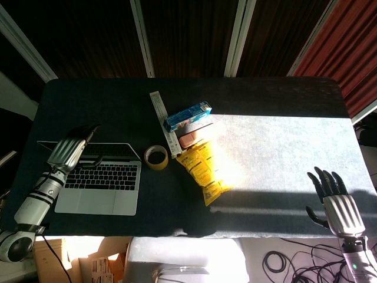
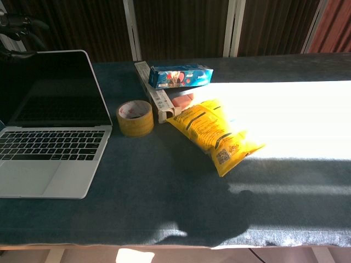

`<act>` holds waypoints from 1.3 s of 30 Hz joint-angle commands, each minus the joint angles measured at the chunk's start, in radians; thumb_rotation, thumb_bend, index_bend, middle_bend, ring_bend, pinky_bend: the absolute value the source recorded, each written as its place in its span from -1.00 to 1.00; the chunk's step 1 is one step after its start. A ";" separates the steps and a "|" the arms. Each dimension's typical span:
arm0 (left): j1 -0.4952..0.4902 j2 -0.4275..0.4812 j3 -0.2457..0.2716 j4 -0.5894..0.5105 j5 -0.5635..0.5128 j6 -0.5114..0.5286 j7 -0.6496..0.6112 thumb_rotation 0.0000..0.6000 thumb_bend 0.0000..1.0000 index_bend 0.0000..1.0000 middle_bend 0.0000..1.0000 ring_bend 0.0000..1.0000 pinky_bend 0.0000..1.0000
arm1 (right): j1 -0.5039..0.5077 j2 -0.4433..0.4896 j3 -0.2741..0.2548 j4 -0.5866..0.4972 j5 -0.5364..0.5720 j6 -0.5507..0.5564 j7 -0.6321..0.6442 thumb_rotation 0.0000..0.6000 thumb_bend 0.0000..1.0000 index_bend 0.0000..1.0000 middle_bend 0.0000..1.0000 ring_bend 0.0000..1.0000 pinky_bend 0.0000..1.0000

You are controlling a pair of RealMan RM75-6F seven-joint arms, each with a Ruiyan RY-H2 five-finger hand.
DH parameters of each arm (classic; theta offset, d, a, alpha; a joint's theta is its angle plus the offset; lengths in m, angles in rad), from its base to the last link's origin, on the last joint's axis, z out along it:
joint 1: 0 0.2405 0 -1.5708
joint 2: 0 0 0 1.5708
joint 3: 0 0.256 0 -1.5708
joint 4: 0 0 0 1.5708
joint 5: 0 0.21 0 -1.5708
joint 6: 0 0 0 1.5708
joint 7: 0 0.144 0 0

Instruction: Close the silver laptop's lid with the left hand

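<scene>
The silver laptop (image 1: 100,187) stands open at the table's left, its dark screen (image 2: 49,87) upright and facing me. My left hand (image 1: 70,150) hovers at the lid's top edge, near its left end, with the fingers (image 1: 89,131) stretched out past the lid. In the chest view only the dark fingertips (image 2: 19,24) show, above and behind the lid's top left corner; whether they touch it I cannot tell. My right hand (image 1: 336,200) is far off at the near right edge of the table, empty, with its fingers spread.
A roll of tan tape (image 1: 156,157) (image 2: 135,116) sits just right of the laptop. Beyond it lie a yellow snack bag (image 1: 203,168) (image 2: 214,134), a blue box (image 1: 187,116) (image 2: 180,76), a long white box (image 1: 164,121) and a pink item (image 1: 191,137).
</scene>
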 commanded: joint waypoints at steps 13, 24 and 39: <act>0.010 0.004 0.055 -0.025 -0.032 0.046 0.135 0.28 -0.15 -0.82 -0.57 -0.84 -0.71 | 0.002 0.004 -0.008 -0.003 -0.017 -0.004 0.002 1.00 -0.46 -1.00 -1.00 -1.00 -1.00; 0.025 0.046 0.125 -0.168 -0.061 0.100 0.322 0.28 0.02 -0.82 -0.57 -0.82 -0.69 | 0.012 0.000 -0.017 -0.014 -0.023 -0.029 -0.024 1.00 -0.46 -1.00 -1.00 -1.00 -1.00; 0.112 0.042 0.260 -0.294 0.085 0.205 0.487 0.20 -0.06 -0.82 -0.57 -0.82 -0.68 | 0.002 0.000 -0.025 0.007 -0.064 0.012 0.015 1.00 -0.46 -1.00 -1.00 -1.00 -1.00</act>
